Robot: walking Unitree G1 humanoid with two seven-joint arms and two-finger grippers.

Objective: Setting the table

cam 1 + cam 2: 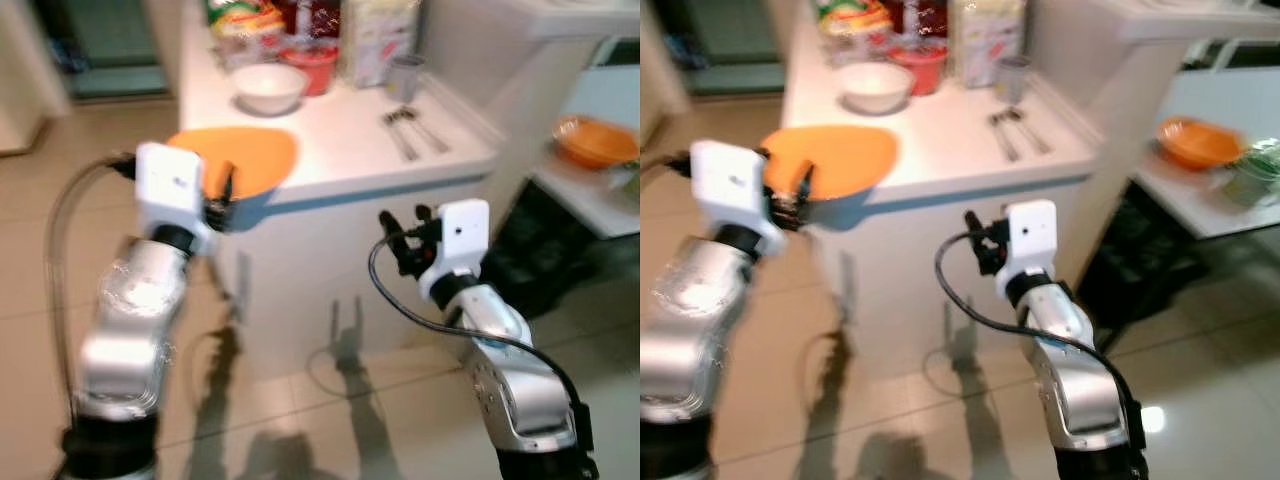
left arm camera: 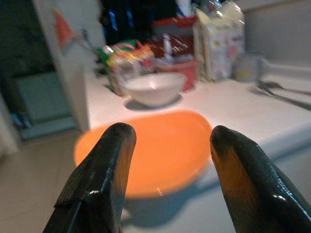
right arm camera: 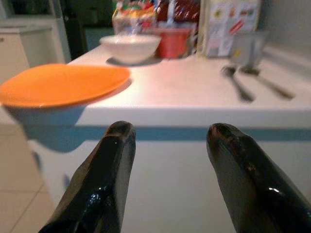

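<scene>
You're at the approach step, nothing picked up yet: your left hand [image 1: 222, 205] is raised at the corner of the white bench [image 1: 340, 150], fingers spread apart and empty, with the orange plate [image 1: 245, 155] lying just beyond the fingertips [image 2: 119, 138] and overhanging the bench edge toward you. In the left wrist view the plate sits squarely between the two fingers, so you're lined up well. Your right hand [image 1: 400, 240] hangs lower, in front of the bench's side panel and a little above the level of its top, fingers also parted and holding nothing. Beyond the plate from your left hand stands a white bowl [image 1: 268, 87], with a red container [image 1: 312, 68] just behind it and a carton [image 1: 378, 40] and a grey cup [image 1: 405, 75] further across; two pieces of cutlery [image 1: 410, 130] lie on the bench ahead of your right hand. The next move, as I read it, is to ease the left hand forward so one finger goes over the plate's rim and one under the overhanging lip, then close. Keep it level — a shallow plate hanging off an edge could tip or slide if you nudge it before you clamp. The view is a little blurred, so settle first.
</scene>
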